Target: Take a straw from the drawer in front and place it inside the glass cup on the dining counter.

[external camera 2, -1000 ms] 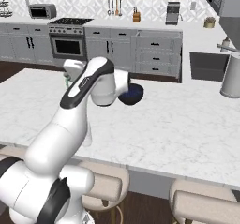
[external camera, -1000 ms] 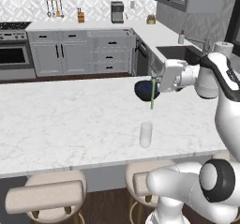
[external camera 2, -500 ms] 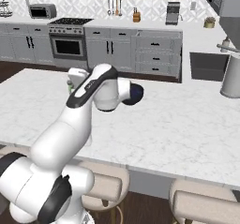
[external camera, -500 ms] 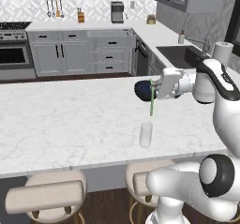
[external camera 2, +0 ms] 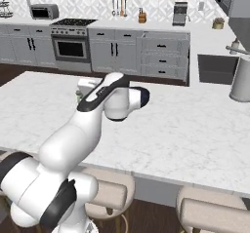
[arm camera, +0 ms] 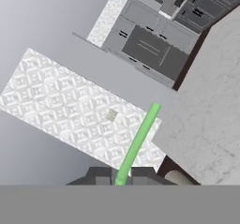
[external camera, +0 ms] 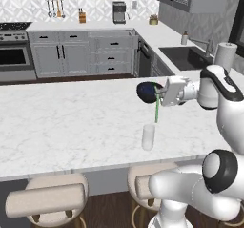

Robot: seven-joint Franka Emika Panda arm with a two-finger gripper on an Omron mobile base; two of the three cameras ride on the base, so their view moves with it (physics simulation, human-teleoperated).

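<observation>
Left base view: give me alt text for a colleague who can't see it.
The white arm's claw is shut on a thin light-green straw that hangs down just above and slightly right of a small clear glass cup on the white marble-patterned dining counter. A dark blue bowl sits behind the claw, and round beige stools line the counter's near edge.

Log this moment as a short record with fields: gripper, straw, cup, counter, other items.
gripper: gripper shut on the straw, above the counter
straw: light-green straw hangs roughly upright from the gripper, its lower end just above and beside the cup's rim, not yet inside
cup: clear glass cup upright on the counter, with no straw in it
counter: white marble dining counter, beige stools at its near edge
other items: dark blue bowl on the counter behind the gripper
</observation>
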